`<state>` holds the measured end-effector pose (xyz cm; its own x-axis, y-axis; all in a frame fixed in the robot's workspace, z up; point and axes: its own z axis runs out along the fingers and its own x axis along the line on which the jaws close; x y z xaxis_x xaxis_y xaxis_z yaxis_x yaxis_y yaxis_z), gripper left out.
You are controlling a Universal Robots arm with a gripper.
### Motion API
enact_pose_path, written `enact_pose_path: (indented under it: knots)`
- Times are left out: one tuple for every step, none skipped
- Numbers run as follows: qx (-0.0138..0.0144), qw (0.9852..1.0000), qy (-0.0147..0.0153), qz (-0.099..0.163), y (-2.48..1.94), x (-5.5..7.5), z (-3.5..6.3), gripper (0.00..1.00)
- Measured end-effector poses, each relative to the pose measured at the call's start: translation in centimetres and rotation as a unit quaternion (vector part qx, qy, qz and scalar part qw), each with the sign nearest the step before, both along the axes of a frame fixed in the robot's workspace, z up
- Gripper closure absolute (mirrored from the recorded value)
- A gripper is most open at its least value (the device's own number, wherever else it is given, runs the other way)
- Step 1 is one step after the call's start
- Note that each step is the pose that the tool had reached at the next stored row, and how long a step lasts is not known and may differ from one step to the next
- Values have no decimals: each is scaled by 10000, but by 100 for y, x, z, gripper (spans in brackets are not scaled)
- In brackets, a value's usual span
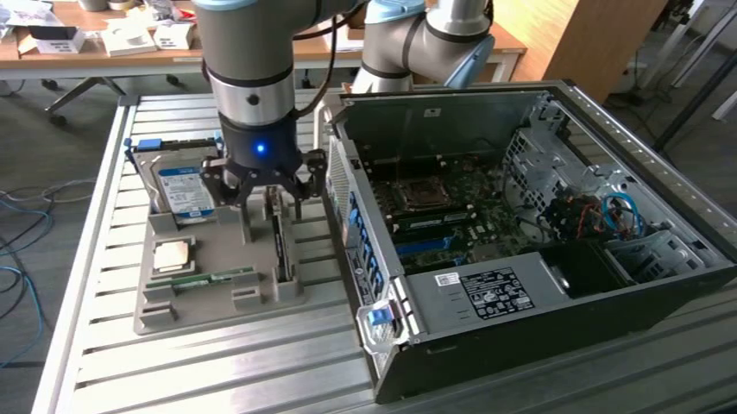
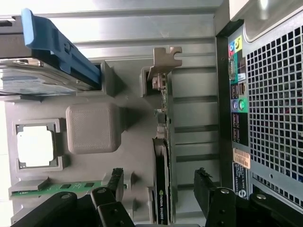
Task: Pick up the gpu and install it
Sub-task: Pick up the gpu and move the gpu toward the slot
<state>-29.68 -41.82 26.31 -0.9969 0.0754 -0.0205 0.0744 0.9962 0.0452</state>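
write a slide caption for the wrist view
Open gripper straddling the gpu, which stands on edge in the grey holder tray

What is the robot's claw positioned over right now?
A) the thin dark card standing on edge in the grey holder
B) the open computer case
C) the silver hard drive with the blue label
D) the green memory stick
A: the open gripper straddles the gpu, which stands on edge in the grey holder, without touching it.
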Motion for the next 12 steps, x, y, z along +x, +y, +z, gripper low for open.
enact_pose_path:
  knots:
    - [0,10000,1,0,0,0,-18,30]
    - [0,10000,3,0,0,0,-37,30]
    - [0,10000,4,0,0,0,-56,30]
    - [0,10000,6,0,0,0,-74,30]
    - [0,10000,7,0,0,0,-91,30]
    - [0,10000,8,0,0,0,-109,30]
    - [0,10000,9,0,0,0,-125,30]
    - [0,10000,10,0,0,0,-144,30]
    - [0,10000,12,0,0,0,-157,30]
    - [0,10000,12,0,0,0,-162,30]
    - [-1,10000,12,0,0,0,-163,30]
    - [-1,10000,13,0,0,0,-163,30]
